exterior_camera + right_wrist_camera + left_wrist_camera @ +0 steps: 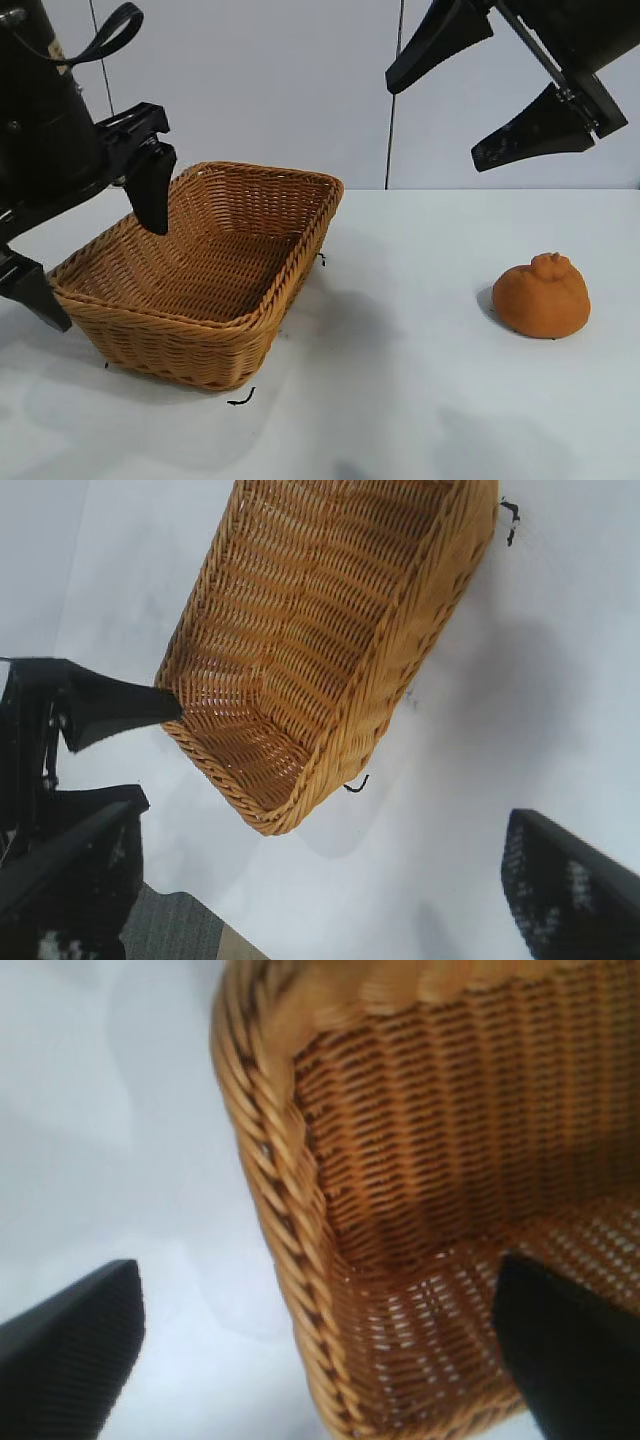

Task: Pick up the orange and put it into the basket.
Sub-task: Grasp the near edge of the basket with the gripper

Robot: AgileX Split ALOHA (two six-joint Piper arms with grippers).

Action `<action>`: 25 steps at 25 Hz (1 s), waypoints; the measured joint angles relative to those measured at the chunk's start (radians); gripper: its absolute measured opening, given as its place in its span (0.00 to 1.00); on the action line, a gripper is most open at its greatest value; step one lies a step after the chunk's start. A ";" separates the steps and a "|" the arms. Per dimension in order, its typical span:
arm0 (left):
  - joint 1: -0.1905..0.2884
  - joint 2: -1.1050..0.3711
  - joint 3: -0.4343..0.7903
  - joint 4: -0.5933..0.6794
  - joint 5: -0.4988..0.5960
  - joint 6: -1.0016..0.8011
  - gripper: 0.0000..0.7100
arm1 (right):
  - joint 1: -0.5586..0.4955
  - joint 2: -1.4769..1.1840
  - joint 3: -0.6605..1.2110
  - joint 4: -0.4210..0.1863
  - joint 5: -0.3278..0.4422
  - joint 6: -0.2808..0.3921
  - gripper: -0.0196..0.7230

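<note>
- Orange [541, 296] sits alone on the white table [420, 400], at about 3 o'clock from the basket [205, 335] and well apart from it; neither gripper touches it.
- Left gripper [90, 250] is spread wide and holds nothing. In the exterior view one black, tapered finger [152, 195] hangs over the basket's near-left corner, inside the rim, while the other [32, 293] stands outside the basket wall at about 9 o'clock, low beside the table.
- From the left wrist, that gripper [330, 1350] straddles the braided rim at a corner: one ribbed finger [70, 1345] over bare table, the other [565, 1345] over the woven floor.
- Right gripper [485, 95] hangs high, at about 12 o'clock above the orange, also spread wide and empty, its two flat black fingers angled down toward the basket side.
- In the right wrist view its own finger pads [570, 890] look ribbed and dark; the basket and the left arm's finger [115, 708] at the rim lie farther off.
- Basket is rectangular wicker, tan-brown, with sloping sides, tight horizontal weave and a thick twisted rim.
- Fruit is matte dull orange, a lumpy dome with a knobbly bump on top, casting a soft shadow at its 9 o'clock side.
- Small black marks [241, 398] lie on the smooth table beside the basket's corners.
</note>
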 joint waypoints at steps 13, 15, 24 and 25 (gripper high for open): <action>-0.002 0.130 0.000 0.004 -0.045 -0.038 0.96 | 0.000 0.000 0.000 0.000 0.002 0.000 0.96; -0.002 0.161 0.000 0.004 -0.075 -0.041 0.96 | 0.000 0.000 0.000 0.000 0.002 0.000 0.96; -0.003 0.242 0.000 0.001 -0.150 -0.048 0.96 | 0.000 0.000 0.000 0.000 0.001 0.000 0.96; -0.003 0.247 0.000 0.001 -0.150 -0.048 0.96 | 0.000 0.000 0.000 -0.001 0.001 0.000 0.96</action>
